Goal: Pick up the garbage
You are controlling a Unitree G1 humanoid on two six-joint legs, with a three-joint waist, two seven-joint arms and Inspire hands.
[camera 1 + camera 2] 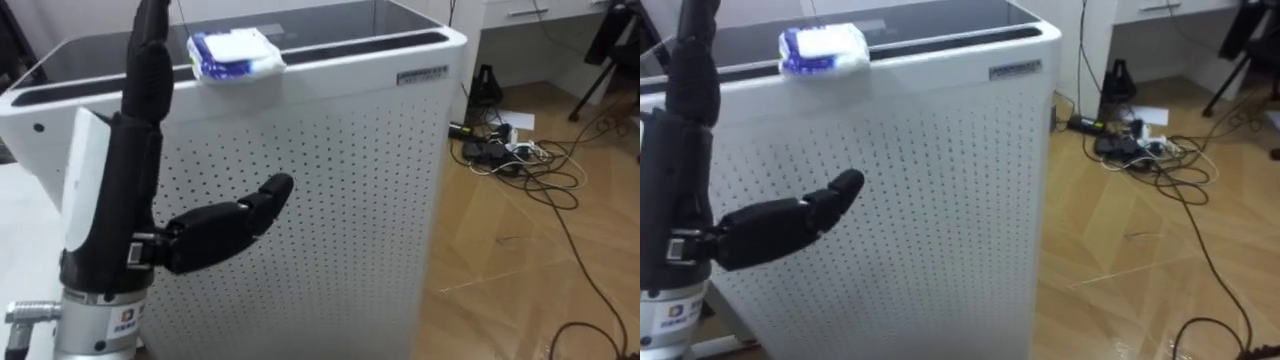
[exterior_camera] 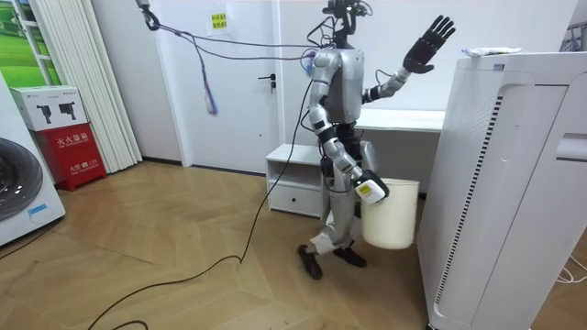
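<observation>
Fingers (image 1: 148, 70) of the left hand (image 1: 125, 190) stand straight, pointing to 12 o'clock, with the thumb (image 1: 240, 215) stretched out toward 2 o'clock; the hand is wide open and holds nothing. At about 1 o'clock from the palm, clear of the fingertips, a crumpled blue-and-white packet (image 1: 235, 52) lies on the front edge of the purifier's (image 1: 330, 200) dark top. The purifier's white, perforated front stands behind the hand. At 3 o'clock from the purifier, a tangle of cables (image 1: 510, 150) lies on the wood floor (image 1: 520, 280). In the room view the robot stands facing the purifier with its left arm raised. Its right hand (image 2: 370, 190) hangs low at the rim of a white bucket (image 2: 390, 215) that is off the floor; its grip I cannot tell.
</observation>
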